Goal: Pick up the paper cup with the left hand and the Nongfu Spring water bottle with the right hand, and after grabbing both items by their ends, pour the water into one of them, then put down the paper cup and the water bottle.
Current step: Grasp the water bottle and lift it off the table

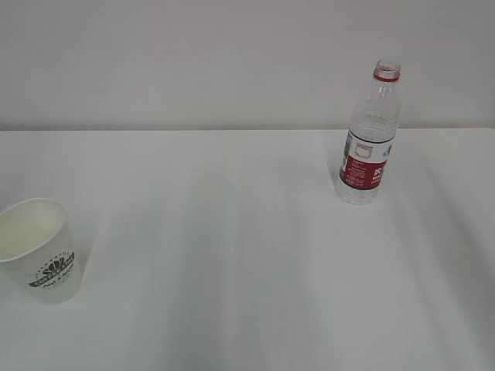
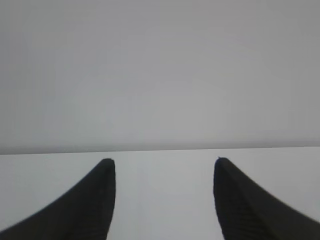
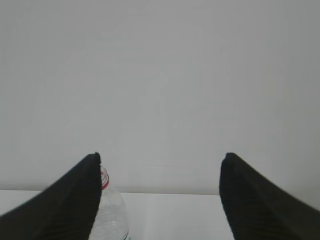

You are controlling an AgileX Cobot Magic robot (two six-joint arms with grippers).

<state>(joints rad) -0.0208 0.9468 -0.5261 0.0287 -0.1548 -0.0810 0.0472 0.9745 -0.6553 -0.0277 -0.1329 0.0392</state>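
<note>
A white paper cup (image 1: 40, 249) with a dark logo stands upright at the table's near left edge in the exterior view. The Nongfu Spring water bottle (image 1: 369, 137), clear with a red-and-white label and red neck ring, stands uncapped at the back right. No arm shows in the exterior view. My left gripper (image 2: 165, 161) is open over bare table, nothing between its black fingers. My right gripper (image 3: 160, 156) is open too; the bottle's shoulder and neck (image 3: 111, 215) show beyond its left finger, farther off. The cup is out of both wrist views. No water is visible.
The white table (image 1: 232, 232) runs back to a plain light wall. Its far edge shows in both wrist views.
</note>
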